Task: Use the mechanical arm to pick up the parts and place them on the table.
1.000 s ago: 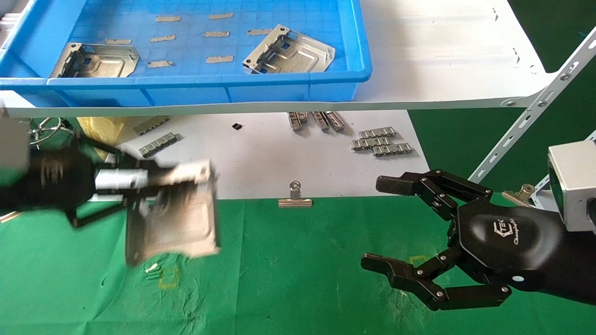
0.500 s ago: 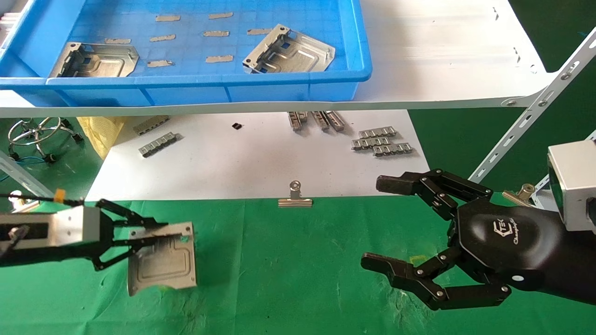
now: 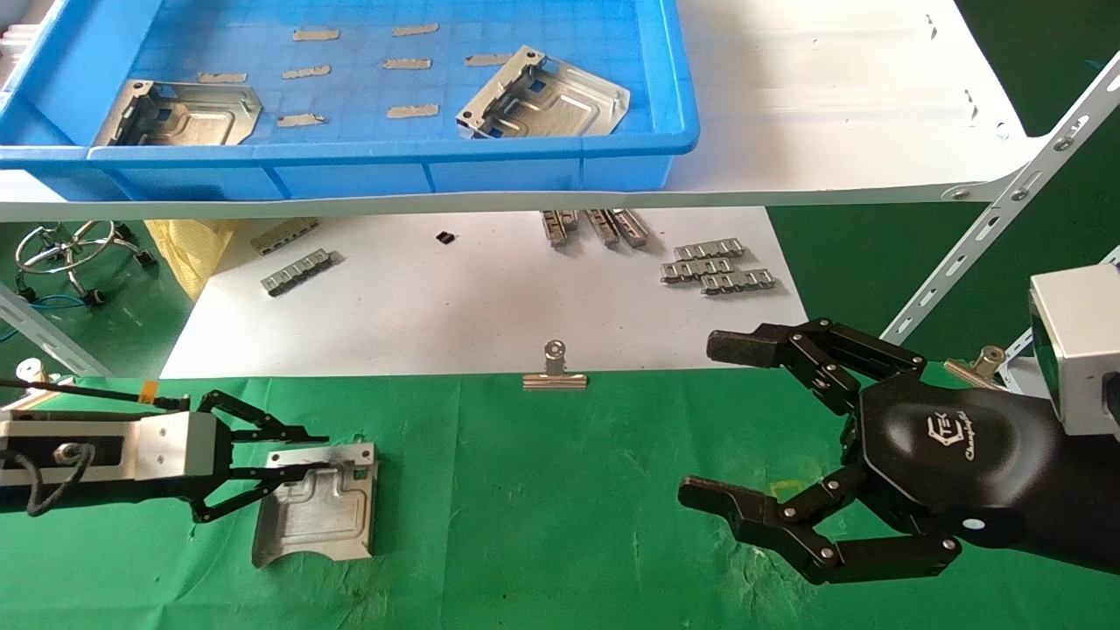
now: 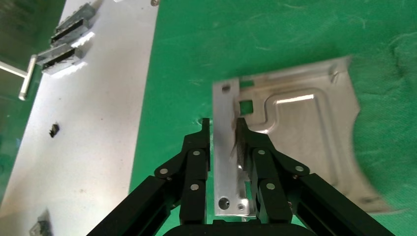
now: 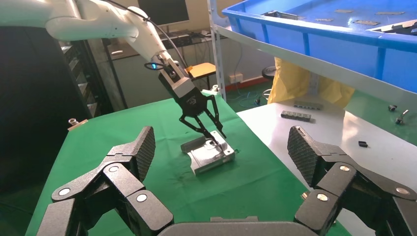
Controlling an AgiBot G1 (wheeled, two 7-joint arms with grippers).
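Observation:
One silver part (image 3: 319,514) lies on the green table (image 3: 560,516) at the front left, with its folded edge toward my left gripper (image 3: 317,455). The wrist view shows that gripper (image 4: 223,125) slightly open at the part's folded edge (image 4: 295,142). Two more parts (image 3: 179,112) (image 3: 544,94) lie in the blue tray (image 3: 350,156) on the shelf. My right gripper (image 3: 700,420), the black hand, hangs open and empty over the table at the right. Its wrist view (image 5: 222,162) looks across at the left gripper (image 5: 202,123) and the part (image 5: 209,156).
The white shelf board (image 3: 831,105) carries the tray and overhangs the back. Below it a white sheet (image 3: 490,306) holds small grey strips (image 3: 717,267) and a binder clip (image 3: 554,374) at its front edge. A slotted shelf brace (image 3: 1006,201) slants at the right.
My left gripper has moved left and down with the part. The part has gone from hanging tilted in the air to lying flat on the green cloth. The right arm has not moved.

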